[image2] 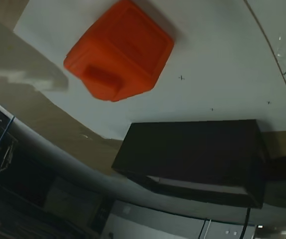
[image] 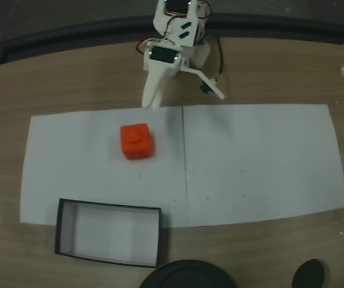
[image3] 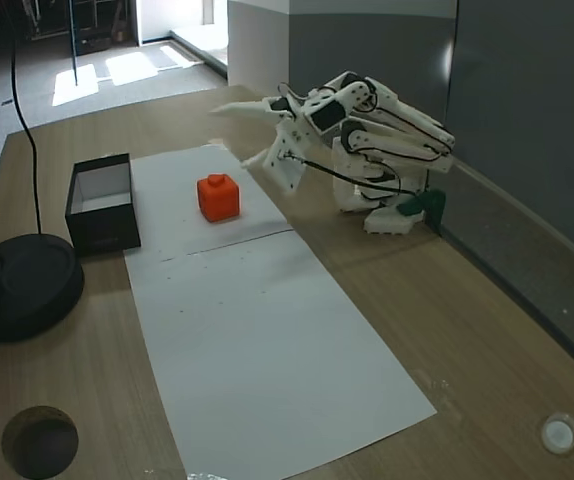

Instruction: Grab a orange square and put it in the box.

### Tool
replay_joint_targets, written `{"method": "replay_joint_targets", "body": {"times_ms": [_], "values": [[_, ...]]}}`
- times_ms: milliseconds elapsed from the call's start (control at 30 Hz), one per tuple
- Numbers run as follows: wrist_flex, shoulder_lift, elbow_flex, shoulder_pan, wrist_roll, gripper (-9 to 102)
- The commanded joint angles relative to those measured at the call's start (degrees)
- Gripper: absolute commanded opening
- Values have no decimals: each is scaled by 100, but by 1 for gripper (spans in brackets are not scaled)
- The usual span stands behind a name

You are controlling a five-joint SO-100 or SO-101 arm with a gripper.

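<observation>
Fixed view, left to right: box point(image: 108, 233) at sheet's near edge, cube point(image: 136, 141) on paper point(image: 256, 162) beyond it, gripper point(image: 181, 99) above table, jaws spread wide, empty. You see cube just ahead of fingertips, toward box. Wrist view shows cube point(image2: 119, 50) side and box's point(image2: 193, 157) dark outer wall; another fixed view shows gripper point(image3: 252, 135) raised off table.
</observation>
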Motion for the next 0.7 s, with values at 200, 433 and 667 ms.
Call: {"method": "replay_joint_targets", "body": {"times_ms": [200,433,667], "values": [[562,-431,-1187,272,-9,43],[984,-2654,-2399,220,-18,51],[1600,-4992,-3639,264,-18,63]]}}
